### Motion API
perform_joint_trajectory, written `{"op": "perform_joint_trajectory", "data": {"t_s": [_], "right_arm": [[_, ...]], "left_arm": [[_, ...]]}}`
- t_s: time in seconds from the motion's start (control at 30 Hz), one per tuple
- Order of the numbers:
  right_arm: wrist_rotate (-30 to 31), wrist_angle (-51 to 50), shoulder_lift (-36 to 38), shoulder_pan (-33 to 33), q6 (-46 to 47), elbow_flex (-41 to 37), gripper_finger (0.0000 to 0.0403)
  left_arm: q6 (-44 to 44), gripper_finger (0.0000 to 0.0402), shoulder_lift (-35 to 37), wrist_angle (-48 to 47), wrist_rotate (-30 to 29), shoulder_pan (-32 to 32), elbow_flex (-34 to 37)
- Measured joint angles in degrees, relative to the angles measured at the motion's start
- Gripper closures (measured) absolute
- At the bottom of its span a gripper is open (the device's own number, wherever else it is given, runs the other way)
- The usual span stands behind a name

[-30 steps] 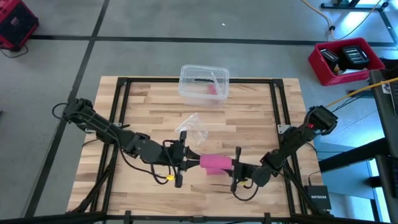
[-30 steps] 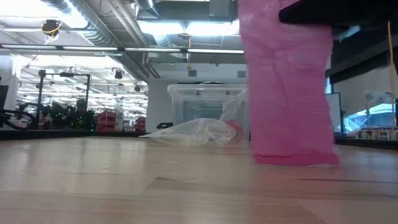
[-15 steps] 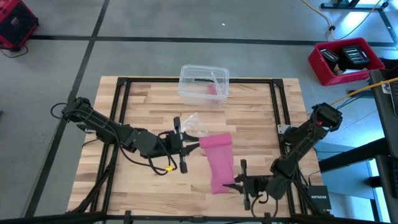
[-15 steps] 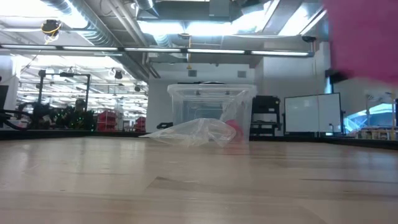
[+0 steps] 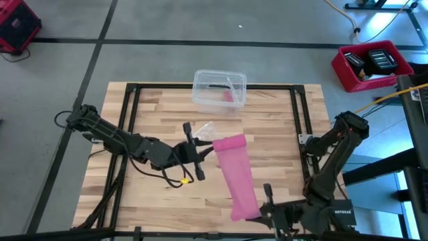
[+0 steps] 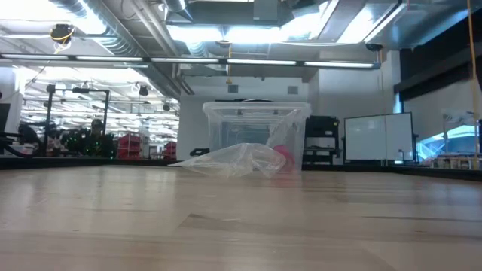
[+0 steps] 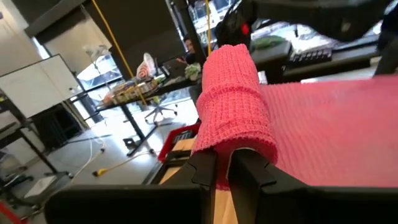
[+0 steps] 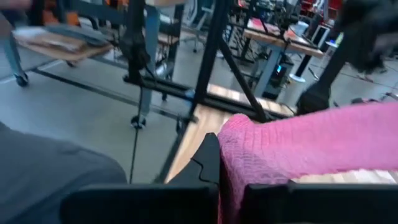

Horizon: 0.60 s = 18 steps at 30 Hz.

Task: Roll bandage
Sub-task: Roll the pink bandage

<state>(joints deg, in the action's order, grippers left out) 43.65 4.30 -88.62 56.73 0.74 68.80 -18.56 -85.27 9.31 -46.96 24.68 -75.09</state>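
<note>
The pink bandage stretches as a flat strip above the table, from near the table's middle toward its near edge. My left gripper is shut on the strip's far end, which is partly rolled. My right gripper is shut on the near end, at the table's near edge. The low view shows none of the bandage. My left gripper pinches the rolled far end of the bandage between its two fingers, coming level from the table's left. The roll stands up past the fingers, and the strip runs away from it, clear of the table. My right gripper pinches the strip's near end between its two fingers, coming about level from the table's right. The strip runs from there toward my left gripper, lifted clear and drawn fairly straight.
A clear plastic box stands at the table's far edge. A crumpled clear wrapper lies just beyond my left gripper; both also show in the low view, the box behind the wrapper. A red bin sits off the table.
My right gripper has risen and gone toward the table's near edge with the bandage's end, drawing a short bundle out into a long strip. The bandage has lifted out of the low view. My left gripper has rolled about its own line and kept its end.
</note>
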Motion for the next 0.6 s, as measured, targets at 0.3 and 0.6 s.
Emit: {"op": "perform_joint_trajectory", "data": {"t_s": [0.3, 0.6], "right_arm": [[-1.22, -1.2, -0.07, -0.13, -1.06, 6.18, 0.0401], [-0.26, -1.21, -0.13, -0.36, -4.21, 13.03, 0.04]], "left_arm": [[1.77, 0.038, -1.54, -4.26, -0.15, -1.93, 1.71], [2.1, 0.038, -1.8, -4.03, -0.05, -0.84, 7.06]]}}
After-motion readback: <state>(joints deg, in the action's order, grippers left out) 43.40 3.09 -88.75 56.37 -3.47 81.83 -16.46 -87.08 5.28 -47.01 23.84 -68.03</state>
